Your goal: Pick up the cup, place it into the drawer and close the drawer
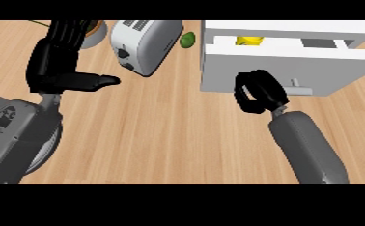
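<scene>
1. Left hand point(61, 58): at the view's left edge, resting, fingers straight and upright, thumb out sideways. It holds nothing.
2. Toaster point(146, 44): white, on the wooden counter point(164, 133), just right of the left hand. It plays no part in the task.
3. Green fruit point(188, 39): small, between the toaster and the drawer, touching neither as far as can be seen.
4. Drawer point(271, 70): white and pulled out, with the inside open to view above the front panel.
5. Cup point(249, 40): a small yellow thing in the drawer's left part, judged to be the cup. Only its top shows, so I cannot tell whether it is upright.
6. Right hand point(260, 92): fingers curled in and nothing seen between them, set against the lower front panel, just left of the handle point(303, 89).
7. Finding: picking up and placing look done. Closing is left, and the right hand appears placed to push the front panel in.
</scene>
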Tool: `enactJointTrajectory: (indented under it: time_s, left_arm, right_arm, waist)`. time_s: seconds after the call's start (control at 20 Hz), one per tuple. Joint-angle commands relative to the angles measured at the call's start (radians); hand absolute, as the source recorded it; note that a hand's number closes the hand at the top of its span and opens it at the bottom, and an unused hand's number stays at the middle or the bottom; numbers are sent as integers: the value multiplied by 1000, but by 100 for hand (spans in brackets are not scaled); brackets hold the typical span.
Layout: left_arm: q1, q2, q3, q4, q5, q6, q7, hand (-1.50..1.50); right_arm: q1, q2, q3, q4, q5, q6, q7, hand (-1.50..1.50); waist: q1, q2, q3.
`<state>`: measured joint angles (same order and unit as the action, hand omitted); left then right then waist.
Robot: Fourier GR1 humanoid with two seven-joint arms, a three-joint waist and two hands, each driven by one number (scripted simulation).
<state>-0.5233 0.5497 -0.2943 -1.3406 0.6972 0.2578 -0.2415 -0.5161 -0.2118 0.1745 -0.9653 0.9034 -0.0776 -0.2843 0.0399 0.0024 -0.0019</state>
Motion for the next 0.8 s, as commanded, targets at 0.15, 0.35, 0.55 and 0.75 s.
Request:
enactJointTrajectory:
  time_s: [0.15, 0.35, 0.55, 0.75]
  left_arm:
    - [84, 16, 35, -84, 1, -40, 5, -150]
    - [132, 24, 76, -20, 11, -129, -77, -150]
    - [109, 29, 74, -36, 28, -144, -22, -150]
    - [122, 1, 38, -61, 0, -138, -39, -150]
  right_arm:
    - [-240, -4, -114, 432, -16, -57, -133, 150]
    - [-351, -1, -152, 569, -20, -52, -125, 150]
    - [-428, -57, -199, 649, -46, -12, -148, 150]
    - [-462, -104, -225, 673, -65, 29, -156, 150]
  waist:
    - [11, 12, 4]
    - [28, 23, 3]
    - [44, 31, 5]
    - [60, 39, 5]
